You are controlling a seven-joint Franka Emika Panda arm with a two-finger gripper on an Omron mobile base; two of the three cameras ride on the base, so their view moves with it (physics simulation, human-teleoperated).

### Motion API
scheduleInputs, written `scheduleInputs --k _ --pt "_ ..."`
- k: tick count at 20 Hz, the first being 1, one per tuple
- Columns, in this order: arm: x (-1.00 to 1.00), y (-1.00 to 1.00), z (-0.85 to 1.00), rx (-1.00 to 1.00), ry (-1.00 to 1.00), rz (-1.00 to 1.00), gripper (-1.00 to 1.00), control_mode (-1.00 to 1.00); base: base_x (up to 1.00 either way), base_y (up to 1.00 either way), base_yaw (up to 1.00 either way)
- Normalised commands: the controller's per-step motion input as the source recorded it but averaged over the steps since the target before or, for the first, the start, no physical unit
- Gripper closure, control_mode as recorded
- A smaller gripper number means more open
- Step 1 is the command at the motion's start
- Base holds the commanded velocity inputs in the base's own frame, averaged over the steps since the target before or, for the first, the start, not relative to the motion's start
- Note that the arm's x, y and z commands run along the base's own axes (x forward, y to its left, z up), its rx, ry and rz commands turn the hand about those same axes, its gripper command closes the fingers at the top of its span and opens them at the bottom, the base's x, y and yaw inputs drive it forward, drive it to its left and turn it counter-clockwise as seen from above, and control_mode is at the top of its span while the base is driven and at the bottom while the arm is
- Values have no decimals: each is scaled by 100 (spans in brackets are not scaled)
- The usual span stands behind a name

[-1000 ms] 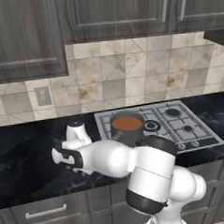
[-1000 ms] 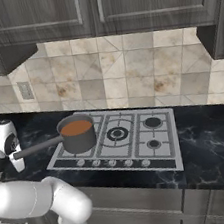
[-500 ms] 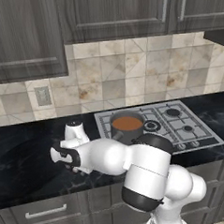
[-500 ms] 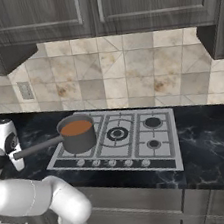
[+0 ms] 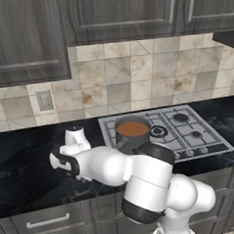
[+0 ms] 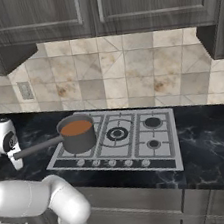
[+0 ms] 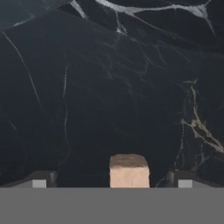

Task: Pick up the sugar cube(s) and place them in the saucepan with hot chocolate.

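A black marble bench (image 5: 24, 178) with pale veins runs along the wall, and a grey gas stove (image 6: 137, 135) is set into it — knobs along its front edge. Behind it rises a beige tiled backsplash (image 6: 124, 79) with a wall outlet (image 5: 44, 100), dark wood cabinets (image 5: 108, 14) above and drawers (image 5: 47, 221) below.

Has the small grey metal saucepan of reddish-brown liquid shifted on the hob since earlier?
No. The small grey metal saucepan stays on the same left burner of the silver gas hob.

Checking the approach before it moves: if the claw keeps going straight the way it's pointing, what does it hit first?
Probably the sugar cube, sitting between the open claw's fingertips; just behind it lies the black marble counter.
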Motion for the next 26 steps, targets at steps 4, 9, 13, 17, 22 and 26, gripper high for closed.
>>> scheduleInputs --k 4,9,13,17,22,26 --pt "0 7 -1 0 2 0 100 -100 0 0 0" --pt "0 0 0 0 0 0 100 -100 0 0 0" --pt "0 0 0 0 0 0 100 -100 0 0 0" --pt "0 3 0 0 0 0 100 -100 0 0 0" --pt "-21 30 15 -4 0 -5 100 -100 0 0 0" --pt "-38 26 35 -4 0 -11 100 -100 0 0 0"
